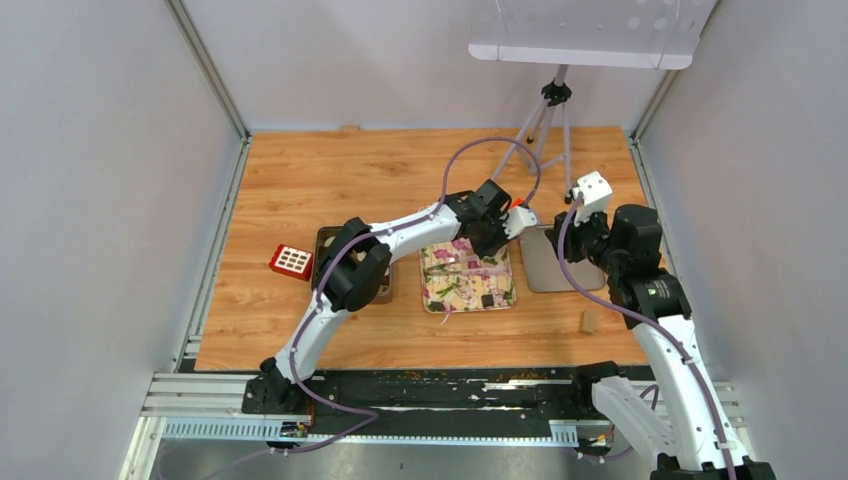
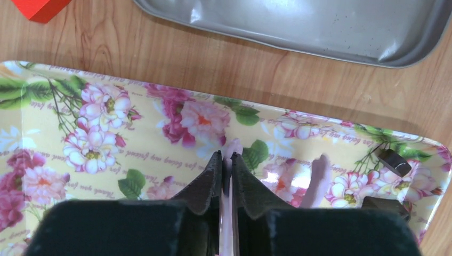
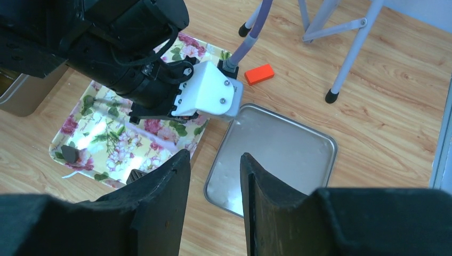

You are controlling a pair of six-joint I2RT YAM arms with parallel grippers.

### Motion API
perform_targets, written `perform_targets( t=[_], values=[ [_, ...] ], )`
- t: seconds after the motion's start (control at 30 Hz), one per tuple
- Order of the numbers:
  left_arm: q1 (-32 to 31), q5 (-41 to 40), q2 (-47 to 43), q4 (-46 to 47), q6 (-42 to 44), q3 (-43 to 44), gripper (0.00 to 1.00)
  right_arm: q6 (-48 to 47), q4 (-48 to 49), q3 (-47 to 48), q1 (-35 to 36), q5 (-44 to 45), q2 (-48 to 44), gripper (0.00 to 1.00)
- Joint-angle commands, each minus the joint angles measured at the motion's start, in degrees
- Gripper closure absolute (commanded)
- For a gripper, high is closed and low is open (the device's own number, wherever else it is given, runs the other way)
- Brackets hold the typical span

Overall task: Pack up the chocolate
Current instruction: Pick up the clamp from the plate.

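Left claw (image 2: 226, 160) fills the bottom of its own wrist view, jaws pinched on a thin pale pink strip (image 2: 232, 146) whose tip pokes out past the fingertips. It hangs over a flowered tray (image 2: 64, 106). One dark piece of chocolate (image 2: 393, 161) lies near that tray's right-hand corner, apart from the claw. A steel tray (image 2: 320, 32) lies beyond on the wood.

From the right wrist, the right claw (image 3: 213, 160) stands open with nothing between its jaws, hovering by the near edge of the steel tray. Two dark pieces show on the flowered tray's near side, apart from the left claw.

From above, the left arm reaches across the flowered tray. A red box (image 1: 291, 261) with pale cells and a brown box (image 1: 324, 262) lie to its left, the brown one mostly under the arm; whether either holds pieces I cannot tell. Packing looks unfinished to me: at least two pieces lie loose. They are small, blocky, dark brown and slightly glossy. I can make out no cream or tan ones against the busy pattern.
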Motion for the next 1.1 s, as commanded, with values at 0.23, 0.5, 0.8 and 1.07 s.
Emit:
perform_targets(
  t=[0.23, 0.5, 0.8, 1.07],
  values=[
    [5.18, 10.86, -12.08, -2.3, -14.68, 5.79, 1.0, -0.52, -0.46, 2.52, -1.56, -3.48, 1.49, 0.57],
    [19.28, 26.77, -31.41, 45.14, -50.71, -15.83, 1.0, 4.96, 5.64, 11.8, -2.31, -23.23, 12.71, 0.36],
    [26.38, 38.96, -40.57, 70.44, -71.85, -22.02, 1.0, 27.09, 32.97, 20.22, -0.56, -51.64, 28.19, 0.22],
    [31.86, 40.86, -43.44, 63.78, -77.37, -17.24, 1.0, 35.91, 50.36, 32.37, 12.02, -55.91, 40.05, 0.22]
  ],
)
